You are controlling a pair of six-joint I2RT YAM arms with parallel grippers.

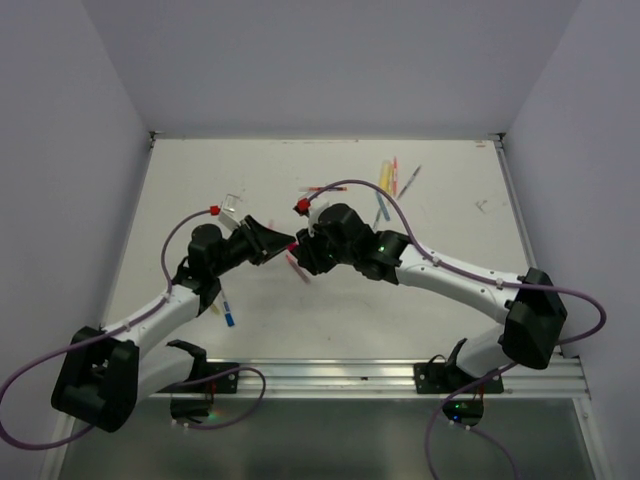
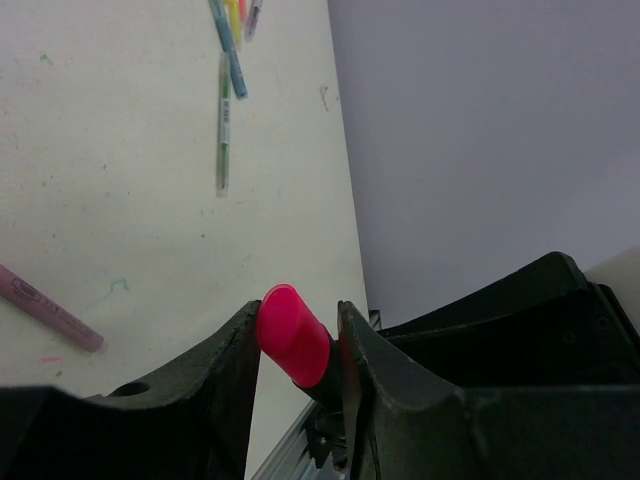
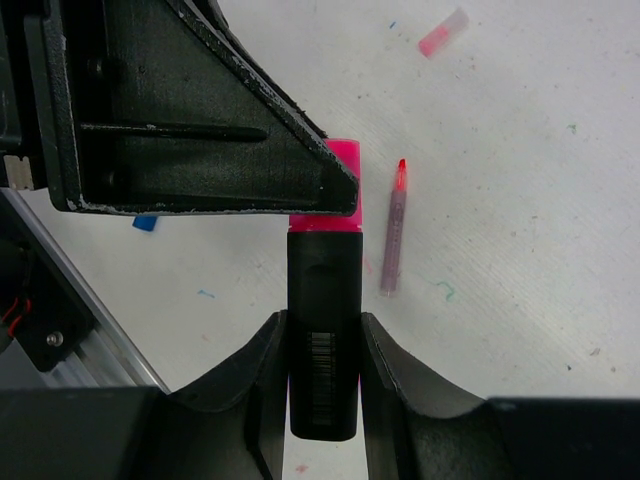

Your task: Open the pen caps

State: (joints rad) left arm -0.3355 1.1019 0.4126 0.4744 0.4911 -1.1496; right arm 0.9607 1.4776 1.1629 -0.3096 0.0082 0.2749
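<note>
A thick pink-and-black highlighter (image 3: pixel 322 330) is held in the air by my right gripper, over the middle of the table (image 1: pixel 440 310). My left gripper (image 2: pixel 297 318) is still slightly open around its pink cap (image 2: pixel 292 340). My right gripper (image 3: pixel 322 345) is shut on the black body, barcode side up. In the right wrist view the left finger (image 3: pixel 200 130) covers most of the cap (image 3: pixel 343 152). The cap sits flush against the body. In the top view the left gripper (image 1: pixel 278 243) and the right gripper (image 1: pixel 303 250) meet tip to tip.
An uncapped mauve pen with a red tip (image 3: pixel 393 235) and a pale pink cap (image 3: pixel 443 32) lie on the table below. Several pens lie at the back (image 1: pixel 386 180). A blue-ended pen (image 1: pixel 228 310) lies by the left arm. A metal rail (image 1: pixel 330 375) runs along the near edge.
</note>
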